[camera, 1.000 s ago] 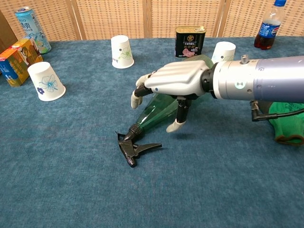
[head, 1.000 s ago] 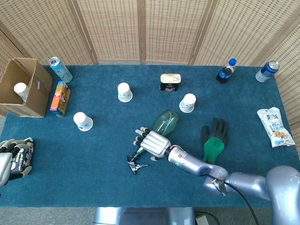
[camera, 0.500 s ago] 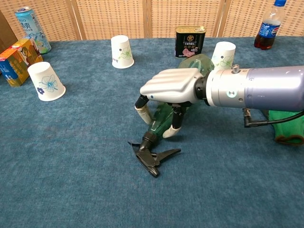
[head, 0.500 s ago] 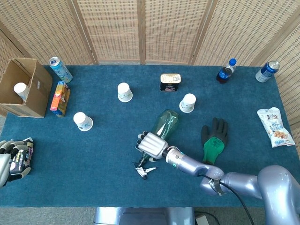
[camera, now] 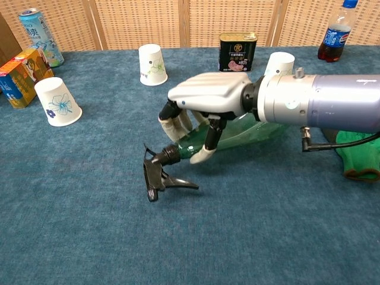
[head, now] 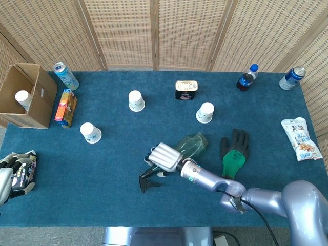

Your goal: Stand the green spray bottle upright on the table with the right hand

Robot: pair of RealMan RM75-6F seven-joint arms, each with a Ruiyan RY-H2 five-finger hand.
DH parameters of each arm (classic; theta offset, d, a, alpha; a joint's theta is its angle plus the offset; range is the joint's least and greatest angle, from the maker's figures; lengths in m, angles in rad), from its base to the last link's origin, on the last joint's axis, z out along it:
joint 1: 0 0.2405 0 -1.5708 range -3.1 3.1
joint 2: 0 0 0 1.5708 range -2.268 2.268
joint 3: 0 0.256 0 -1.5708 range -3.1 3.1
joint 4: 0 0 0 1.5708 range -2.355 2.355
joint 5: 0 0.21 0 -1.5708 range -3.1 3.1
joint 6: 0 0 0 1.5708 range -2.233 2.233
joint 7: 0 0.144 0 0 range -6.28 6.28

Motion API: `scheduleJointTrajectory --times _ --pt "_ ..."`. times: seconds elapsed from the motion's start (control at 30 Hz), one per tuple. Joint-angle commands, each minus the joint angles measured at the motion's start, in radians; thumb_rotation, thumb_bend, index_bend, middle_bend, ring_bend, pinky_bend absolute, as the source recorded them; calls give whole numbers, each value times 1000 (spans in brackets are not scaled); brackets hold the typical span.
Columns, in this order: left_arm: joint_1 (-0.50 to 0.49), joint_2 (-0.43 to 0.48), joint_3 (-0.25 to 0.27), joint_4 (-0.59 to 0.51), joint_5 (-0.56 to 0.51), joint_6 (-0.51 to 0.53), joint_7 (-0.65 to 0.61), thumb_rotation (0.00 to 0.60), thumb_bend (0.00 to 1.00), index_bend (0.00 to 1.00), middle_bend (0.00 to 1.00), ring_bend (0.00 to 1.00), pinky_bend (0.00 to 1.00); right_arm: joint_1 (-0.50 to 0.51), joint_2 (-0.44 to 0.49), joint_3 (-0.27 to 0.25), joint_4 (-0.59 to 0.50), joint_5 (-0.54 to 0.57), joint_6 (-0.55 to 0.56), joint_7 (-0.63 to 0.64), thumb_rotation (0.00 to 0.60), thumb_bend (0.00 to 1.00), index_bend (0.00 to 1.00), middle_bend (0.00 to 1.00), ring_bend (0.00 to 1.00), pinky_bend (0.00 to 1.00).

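Note:
The green spray bottle [head: 193,144] [camera: 261,128] lies on its side near the middle of the blue table, its black trigger head [head: 145,180] [camera: 155,176] pointing left and toward the front edge. My right hand [head: 165,156] [camera: 208,101] arches over the bottle's narrow end, with fingers behind it and the thumb in front, gripping just behind the neck. My left hand [head: 13,174] is held up at the far left table edge with fingers curled over a dark packet; whether it grips the packet is unclear.
A green-and-black glove [head: 234,154] lies just right of the bottle. Upturned paper cups [head: 205,112] [head: 136,100] [head: 90,132] and a tin [head: 186,89] stand behind. A cardboard box [head: 23,95], carton [head: 65,106], cans, cola bottle [head: 247,78] and snack bag [head: 300,138] line the edges.
The bottle has swung under my right hand: its body turned toward the right and lies flatter, the trigger head moved left. The fingers have closed further around the neck end.

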Motion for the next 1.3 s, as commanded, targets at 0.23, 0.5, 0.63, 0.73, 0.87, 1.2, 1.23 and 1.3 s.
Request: scheduleJointTrajectory --times 0.23,0.5,0.63,0.73,0.87,1.2,1.23,1.3 --pt "4 -3 -5 -3 15 24 4 600 260 291 251 171 211 -41 86 73 -72 56 91 203 600 267 649 614 460 534" --pt "2 -16 -1 -10 26 21 9 600 260 291 254 172 209 -110 189 171 -121 198 130 446 600 267 648 614 462 534" --pt "-1 -18 0 -16 28 17 16 600 260 291 254 172 208 -140 231 203 -133 258 118 553 600 266 648 614 461 534" --pt "-4 -16 -1 -24 29 15 22 600 259 291 254 172 208 -168 249 218 -135 286 113 643 600 268 648 614 461 533" --pt "-10 -10 -3 -37 31 11 37 600 260 290 253 172 208 -206 257 238 -125 321 105 781 600 268 648 614 461 534" --pt "-17 3 -5 -65 28 8 65 600 260 285 251 172 204 -253 192 271 -51 318 154 950 600 270 648 613 461 534" --pt "-17 6 -5 -67 27 7 68 600 259 285 252 172 204 -254 182 273 -38 312 162 955 600 271 648 613 461 533" --pt "-18 12 -5 -73 25 6 73 600 260 285 251 172 202 -256 157 278 -10 301 189 963 600 270 648 613 461 534"
